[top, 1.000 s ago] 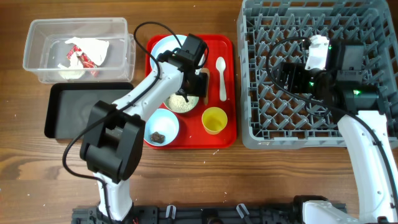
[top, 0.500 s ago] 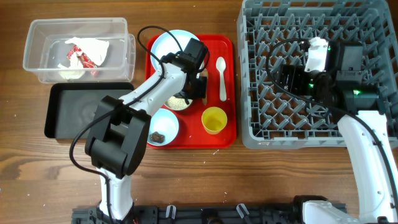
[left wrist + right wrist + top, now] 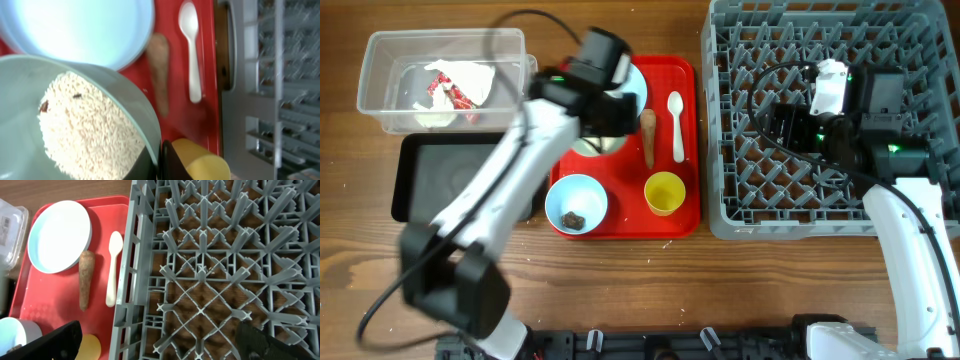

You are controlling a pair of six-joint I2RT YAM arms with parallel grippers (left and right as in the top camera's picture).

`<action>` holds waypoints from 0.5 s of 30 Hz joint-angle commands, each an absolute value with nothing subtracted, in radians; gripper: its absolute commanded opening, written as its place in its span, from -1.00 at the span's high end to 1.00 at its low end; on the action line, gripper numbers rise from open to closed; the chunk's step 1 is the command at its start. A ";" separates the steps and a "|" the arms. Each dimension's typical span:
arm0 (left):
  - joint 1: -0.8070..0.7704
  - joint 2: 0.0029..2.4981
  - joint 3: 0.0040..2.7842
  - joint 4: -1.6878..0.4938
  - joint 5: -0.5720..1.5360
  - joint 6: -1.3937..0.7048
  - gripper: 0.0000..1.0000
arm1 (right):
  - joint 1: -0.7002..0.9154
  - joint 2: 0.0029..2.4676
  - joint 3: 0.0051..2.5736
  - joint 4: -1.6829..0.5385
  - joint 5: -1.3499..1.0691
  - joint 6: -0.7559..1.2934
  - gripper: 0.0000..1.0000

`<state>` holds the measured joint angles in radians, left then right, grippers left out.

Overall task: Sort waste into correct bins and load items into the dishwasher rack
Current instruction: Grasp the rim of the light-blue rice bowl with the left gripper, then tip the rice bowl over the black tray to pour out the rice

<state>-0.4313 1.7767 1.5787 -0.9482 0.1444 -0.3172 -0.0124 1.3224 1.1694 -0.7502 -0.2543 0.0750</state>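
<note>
Pale green bowl [image 3: 20, 90], heaped with white rice grains [image 3: 85, 125], is what we see clamped by its rim between the left gripper's [image 3: 160, 161] black fingers [image 3: 149, 165]. It is over the red tray [image 3: 175, 115], beside the pale blue plate [image 3: 80, 25], brown food stick [image 3: 159, 70], white spoon [image 3: 192, 50] and yellow cup [image 3: 202, 162]. Our right gripper [image 3: 155, 339] hangs spread wide above the grey rack [image 3: 215, 255], grasping nothing.

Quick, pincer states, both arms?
Left pincer: closed on the pale green round bowl of white rice.
Right pincer: open, holding nothing.
</note>
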 commanded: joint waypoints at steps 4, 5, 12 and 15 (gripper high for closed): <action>-0.119 1.602 1.605 -1.135 0.149 -0.287 0.92 | -0.014 1.330 1.189 -0.727 -0.263 0.079 -0.99; -0.041 1.607 1.594 -1.169 0.162 -0.254 0.92 | -0.014 1.330 1.189 -0.727 -0.263 0.079 -0.99; 0.294 1.617 1.426 -1.063 0.537 -0.054 0.92 | -0.014 1.330 1.189 -0.718 -0.263 0.078 -1.00; 0.398 1.645 1.322 -0.940 0.737 -0.028 0.92 | -0.014 1.330 1.189 -0.712 -0.264 0.079 -1.00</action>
<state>0.3126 1.6161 1.4101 -1.0233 0.4690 -0.1081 -0.0124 1.3224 1.1694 -0.7193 -0.2539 0.0750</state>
